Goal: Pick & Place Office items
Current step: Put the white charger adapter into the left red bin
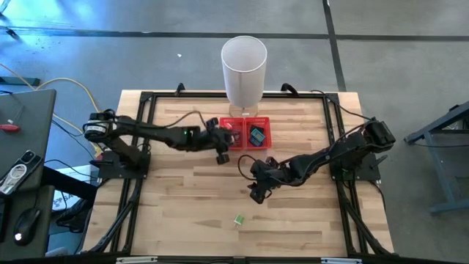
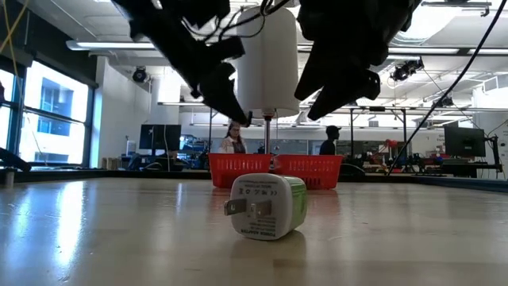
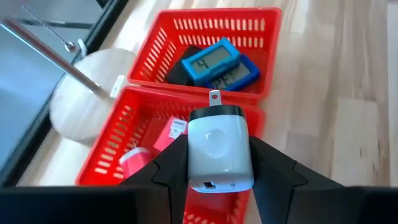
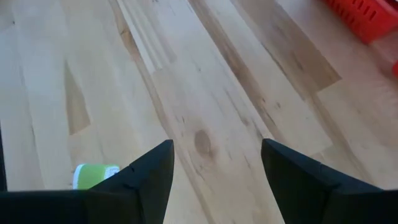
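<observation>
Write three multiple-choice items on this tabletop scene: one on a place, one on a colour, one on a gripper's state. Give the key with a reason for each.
1. Where is the green-white charger?
A. in the red tray
B. alone on the table, on the near side away from the tray
C. inside the white bin

2. What colour is the mesh tray?
A. red
B. blue
C. black

3. What is the left gripper doing?
A. hanging open and empty
B. shut on a white charger
C. gripping the bin

Key: B, the high view shows it lying by itself on bare wood; A, the tray's walls show red in every view that includes it; B, the left wrist view shows the white charger clamped between the fingers above the tray.
</observation>
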You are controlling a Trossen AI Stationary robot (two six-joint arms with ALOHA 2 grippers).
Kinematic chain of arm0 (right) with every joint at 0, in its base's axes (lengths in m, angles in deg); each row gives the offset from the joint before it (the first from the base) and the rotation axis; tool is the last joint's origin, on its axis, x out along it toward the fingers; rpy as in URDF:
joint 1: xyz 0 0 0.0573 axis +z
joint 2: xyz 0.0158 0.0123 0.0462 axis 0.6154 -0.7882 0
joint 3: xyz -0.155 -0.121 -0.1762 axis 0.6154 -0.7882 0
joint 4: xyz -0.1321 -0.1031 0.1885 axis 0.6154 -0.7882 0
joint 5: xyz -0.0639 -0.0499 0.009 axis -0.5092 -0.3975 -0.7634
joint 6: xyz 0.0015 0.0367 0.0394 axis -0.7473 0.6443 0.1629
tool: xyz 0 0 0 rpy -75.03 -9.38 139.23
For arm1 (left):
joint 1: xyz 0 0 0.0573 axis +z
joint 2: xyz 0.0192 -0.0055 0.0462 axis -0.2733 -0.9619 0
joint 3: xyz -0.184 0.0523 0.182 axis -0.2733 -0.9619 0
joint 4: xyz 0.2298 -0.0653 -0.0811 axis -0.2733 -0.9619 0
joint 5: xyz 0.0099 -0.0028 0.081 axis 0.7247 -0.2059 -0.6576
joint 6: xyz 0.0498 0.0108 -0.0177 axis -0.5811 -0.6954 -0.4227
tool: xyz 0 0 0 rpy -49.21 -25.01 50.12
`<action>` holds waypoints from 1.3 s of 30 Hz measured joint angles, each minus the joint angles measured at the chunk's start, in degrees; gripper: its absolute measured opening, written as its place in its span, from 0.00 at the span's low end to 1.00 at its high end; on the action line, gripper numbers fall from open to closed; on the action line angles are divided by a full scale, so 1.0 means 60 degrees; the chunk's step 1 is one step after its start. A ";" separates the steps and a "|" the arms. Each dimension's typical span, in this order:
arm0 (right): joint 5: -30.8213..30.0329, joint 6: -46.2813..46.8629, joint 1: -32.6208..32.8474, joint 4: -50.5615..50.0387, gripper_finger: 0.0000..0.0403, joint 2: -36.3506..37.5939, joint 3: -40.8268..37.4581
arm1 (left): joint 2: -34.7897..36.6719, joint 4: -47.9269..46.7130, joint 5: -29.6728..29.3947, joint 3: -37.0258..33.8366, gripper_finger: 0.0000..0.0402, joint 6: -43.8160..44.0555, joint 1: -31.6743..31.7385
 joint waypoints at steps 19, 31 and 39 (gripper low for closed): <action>-0.0513 0.0011 0.0624 -0.0037 0.57 0.0000 0.0000 | -0.0375 0.4245 0.1089 -0.1682 0.32 0.0701 0.1572; -0.0739 0.0000 0.0628 -0.0041 0.57 0.0000 0.0000 | -0.1914 0.5784 0.0884 -0.1704 0.32 0.0661 0.1673; -0.0749 -0.0080 0.0624 -0.0162 0.57 0.0000 0.0000 | -0.2239 0.5809 0.0883 -0.1690 0.39 0.0752 0.1841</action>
